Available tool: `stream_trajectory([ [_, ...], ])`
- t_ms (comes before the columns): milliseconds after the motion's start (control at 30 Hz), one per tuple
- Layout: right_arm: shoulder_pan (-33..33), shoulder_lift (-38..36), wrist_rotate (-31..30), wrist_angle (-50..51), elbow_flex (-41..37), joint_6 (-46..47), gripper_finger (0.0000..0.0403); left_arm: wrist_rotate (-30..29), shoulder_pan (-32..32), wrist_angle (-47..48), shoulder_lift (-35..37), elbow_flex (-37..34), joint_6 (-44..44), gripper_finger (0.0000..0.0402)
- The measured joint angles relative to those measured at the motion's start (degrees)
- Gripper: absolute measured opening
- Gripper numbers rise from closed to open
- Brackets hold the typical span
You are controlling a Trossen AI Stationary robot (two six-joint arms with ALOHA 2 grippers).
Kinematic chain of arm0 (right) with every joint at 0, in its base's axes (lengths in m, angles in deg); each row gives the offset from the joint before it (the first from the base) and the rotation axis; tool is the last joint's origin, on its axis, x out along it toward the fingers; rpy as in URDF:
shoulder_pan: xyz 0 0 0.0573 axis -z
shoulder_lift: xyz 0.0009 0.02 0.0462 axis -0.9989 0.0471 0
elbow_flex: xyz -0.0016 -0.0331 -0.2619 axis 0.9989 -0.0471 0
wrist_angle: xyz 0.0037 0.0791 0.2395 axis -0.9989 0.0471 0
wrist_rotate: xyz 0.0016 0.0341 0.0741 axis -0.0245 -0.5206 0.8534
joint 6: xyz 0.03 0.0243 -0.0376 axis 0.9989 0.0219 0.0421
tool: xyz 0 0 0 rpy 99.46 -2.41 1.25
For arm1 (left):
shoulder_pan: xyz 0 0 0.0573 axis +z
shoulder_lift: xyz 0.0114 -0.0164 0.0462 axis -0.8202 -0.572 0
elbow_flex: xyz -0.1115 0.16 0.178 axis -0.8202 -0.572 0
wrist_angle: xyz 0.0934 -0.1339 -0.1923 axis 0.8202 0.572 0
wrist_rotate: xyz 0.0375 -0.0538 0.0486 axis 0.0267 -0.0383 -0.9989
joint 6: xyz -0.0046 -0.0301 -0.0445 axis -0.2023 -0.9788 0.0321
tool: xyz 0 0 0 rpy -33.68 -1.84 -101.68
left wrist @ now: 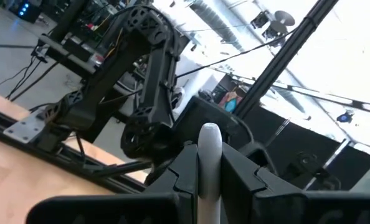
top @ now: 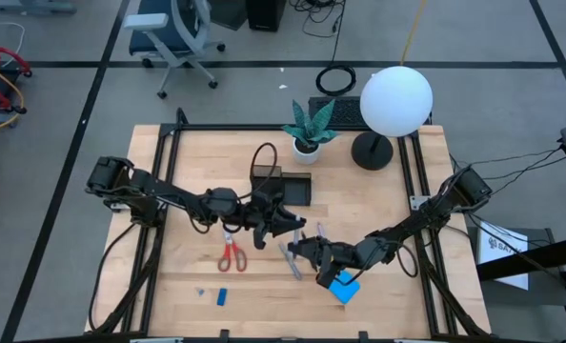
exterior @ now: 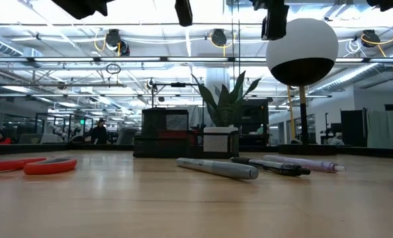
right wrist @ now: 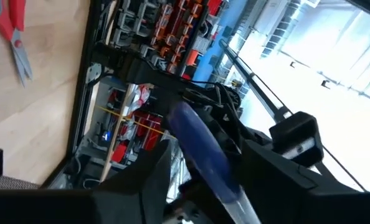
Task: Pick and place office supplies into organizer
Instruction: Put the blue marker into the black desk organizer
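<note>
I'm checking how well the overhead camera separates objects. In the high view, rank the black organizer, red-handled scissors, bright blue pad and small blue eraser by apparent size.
1. Black organizer
2. Red-handled scissors
3. Bright blue pad, partly hidden by the right arm, so unsure against the scissors
4. Small blue eraser

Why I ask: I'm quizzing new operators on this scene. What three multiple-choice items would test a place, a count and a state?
1. Where are the red-handled scissors?
A. In the organizer
B. Flat on the table
C. On the blue pad

2. How many pens lie on the table in the low view?
A. One
B. Five
C. Three

3. What is the left gripper doing?
A. Shut on a pale pen
B. Open and empty
C. Shut on the scissors

Answers:
1. B: the high view shows the red-handled scissors lying on the bare wood of the table.
2. C: three pens lie side by side in the low view.
3. A: the left wrist view shows the left gripper clamped on a pale pen.
</note>
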Motion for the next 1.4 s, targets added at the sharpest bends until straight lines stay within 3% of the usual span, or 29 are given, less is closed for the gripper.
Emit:
stream_trajectory([
  [367,-0.1,0.0,-0.2,-0.3,0.0,0.5,0.0046,-0.6,0.0,1.5,-0.1,-0.1,-1.1,0.0050],
  [500,-0.1,0.0,-0.3,-0.5,0.0,1.2,0.0046,-0.6,0.2,1.4,-0.1,-0.1,-0.8,0.0051],
  [900,-0.6,-0.1,-3.2,-3.4,0.1,5.0,0.0041,0.1,2.3,2.2,-0.1,-0.1,3.6,0.0116],
  [1167,-0.7,-0.1,-3.3,-4.0,0.1,5.4,0.0041,2.2,2.3,1.9,-0.1,-0.1,5.7,0.0179],
  [1400,-2.1,-0.1,-8.0,-7.5,0.1,3.0,0.0040,5.0,2.3,1.8,0.1,-0.1,7.1,0.0233],
])
